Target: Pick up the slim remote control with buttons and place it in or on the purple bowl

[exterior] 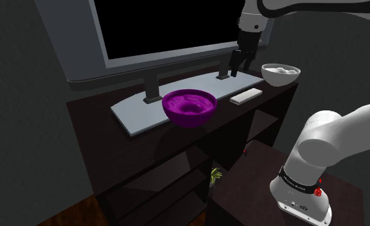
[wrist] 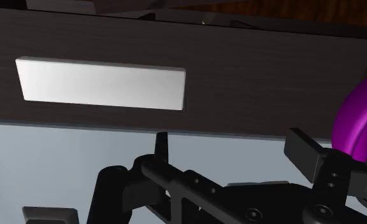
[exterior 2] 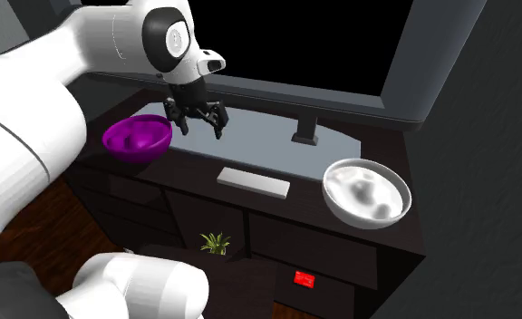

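Dark table (exterior: 88, 103) carries a white remote (exterior: 245, 97) by its front edge, between the purple bowl (exterior: 189, 107) and a white bowl (exterior: 280, 74); the end effector (exterior 2: 198, 127) hovers above the grey TV base (exterior: 132, 117), jaws spread, empty.

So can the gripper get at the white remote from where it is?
Probably yes: the remote lies flat on the dark cabinet top with nothing over it, and the gripper hangs nearby, jaws open.
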You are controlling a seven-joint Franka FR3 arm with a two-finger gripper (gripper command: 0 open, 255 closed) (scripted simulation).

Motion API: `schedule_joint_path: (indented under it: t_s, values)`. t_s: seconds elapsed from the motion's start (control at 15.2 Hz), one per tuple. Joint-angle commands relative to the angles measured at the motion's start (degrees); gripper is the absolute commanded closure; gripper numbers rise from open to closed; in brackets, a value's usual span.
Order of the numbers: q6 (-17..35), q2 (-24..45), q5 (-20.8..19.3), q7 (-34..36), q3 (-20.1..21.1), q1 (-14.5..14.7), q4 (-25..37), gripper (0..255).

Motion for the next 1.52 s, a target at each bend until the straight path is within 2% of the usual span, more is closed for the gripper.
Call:
schedule_joint_path:
  t_s: [0.0,0.46,0.92,1.45]
  values:
    - [0.00,0.00,0.00,0.00,0.00,0.00,0.00,0]
    - [3.26,-5.53,-9.73,-38.72,-15.36,8.46,-9.29,0]
    - [8.16,-1.98,-20.65,-76.94,-32.67,17.99,-9.73,0]
    - [13.95,-1.34,-22.51,-76.52,-35.05,17.60,-14.78,0]
